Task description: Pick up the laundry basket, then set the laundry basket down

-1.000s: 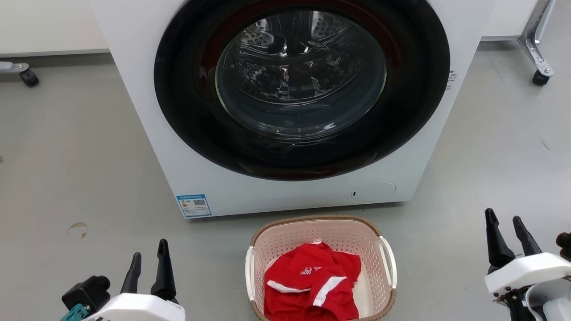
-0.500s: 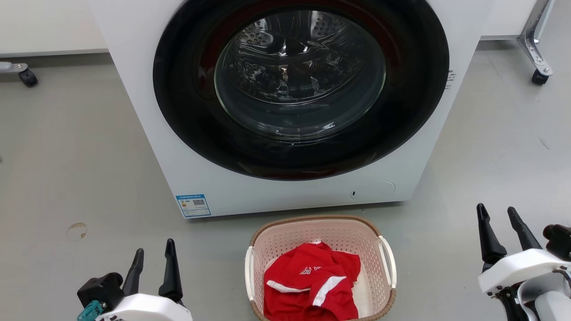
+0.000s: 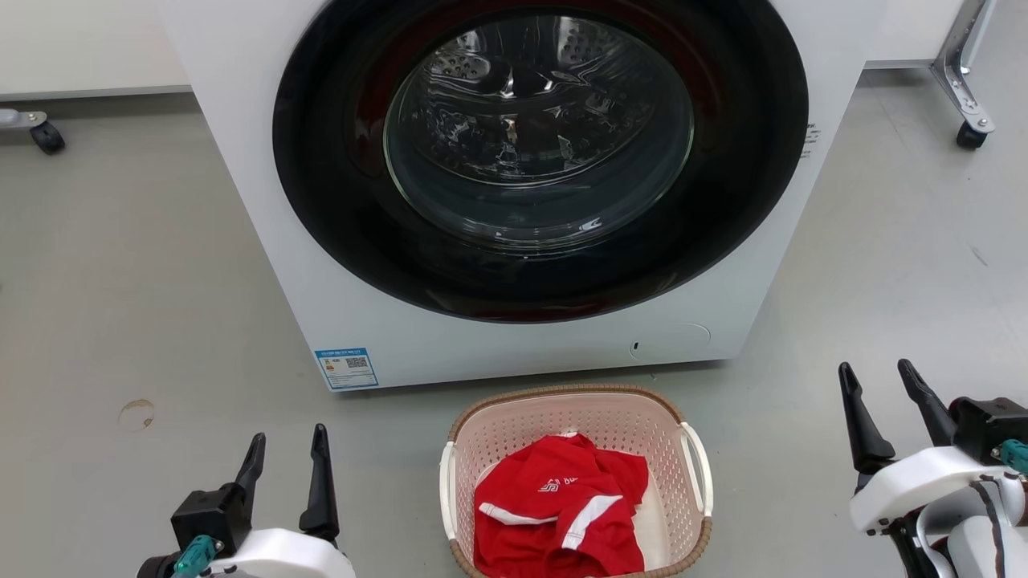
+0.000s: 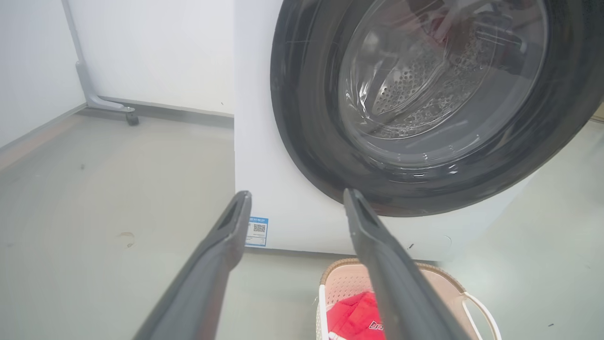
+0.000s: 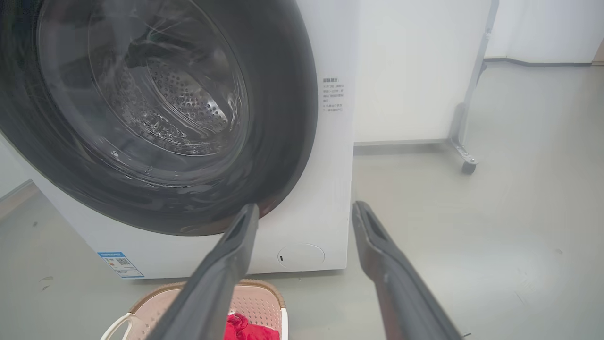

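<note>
Now left hand, right hand flank laundry basket, jaws apart.

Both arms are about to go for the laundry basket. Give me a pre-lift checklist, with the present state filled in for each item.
1. Jaws of the left gripper apart and empty: ok.
2. Jaws of the right gripper apart and empty: ok.
3. The laundry basket stands upright between the two grippers, touched by neither: ok.
4. The left handle and right handle are free of cloth: ok.
5. The red shirt lies wholly inside the rim: cannot tell, because the near edge is cut off in the head view.
6. The basket stands apart from the washing machine: ok.
</note>
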You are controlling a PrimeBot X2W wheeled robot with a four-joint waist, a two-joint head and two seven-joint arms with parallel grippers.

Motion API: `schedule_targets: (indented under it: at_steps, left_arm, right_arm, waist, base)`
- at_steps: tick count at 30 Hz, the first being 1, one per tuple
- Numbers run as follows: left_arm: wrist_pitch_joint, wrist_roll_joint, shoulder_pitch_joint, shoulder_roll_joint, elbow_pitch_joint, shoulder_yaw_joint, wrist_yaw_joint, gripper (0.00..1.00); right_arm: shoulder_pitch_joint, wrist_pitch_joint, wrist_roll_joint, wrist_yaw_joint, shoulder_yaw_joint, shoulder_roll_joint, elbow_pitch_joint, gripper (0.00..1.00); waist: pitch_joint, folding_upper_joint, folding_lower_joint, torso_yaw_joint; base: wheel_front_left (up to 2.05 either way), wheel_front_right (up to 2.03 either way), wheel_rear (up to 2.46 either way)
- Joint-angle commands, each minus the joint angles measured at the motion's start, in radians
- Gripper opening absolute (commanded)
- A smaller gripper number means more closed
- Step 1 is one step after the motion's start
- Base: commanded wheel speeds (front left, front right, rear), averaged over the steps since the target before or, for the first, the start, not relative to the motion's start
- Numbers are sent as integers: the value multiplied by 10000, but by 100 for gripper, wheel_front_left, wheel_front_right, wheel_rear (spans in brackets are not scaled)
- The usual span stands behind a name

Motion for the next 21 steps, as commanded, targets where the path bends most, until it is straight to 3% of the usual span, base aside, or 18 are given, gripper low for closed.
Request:
schedule_targets:
  at_steps: [1,5,21]
  left_arm:
    - [-188,365,-461,138,-204,201,101,100]
    - [-306,807,-484,147,-190,157,131,100]
    - [-306,794,-488,147,-159,143,124,100]
  right_arm:
    - [-502,-209,-321,46,226,-241,-145,100]
    - [-569,-325,-734,48,307,-260,-99,100]
    - [-586,-325,-723,48,280,-260,-51,100]
  waist:
    - [3,0,-1,-3]
    - [28,0,-1,-8]
    - [55,0,-1,-25]
  base:
    - [0,0,0]
    - [0,0,0]
    - [0,0,0]
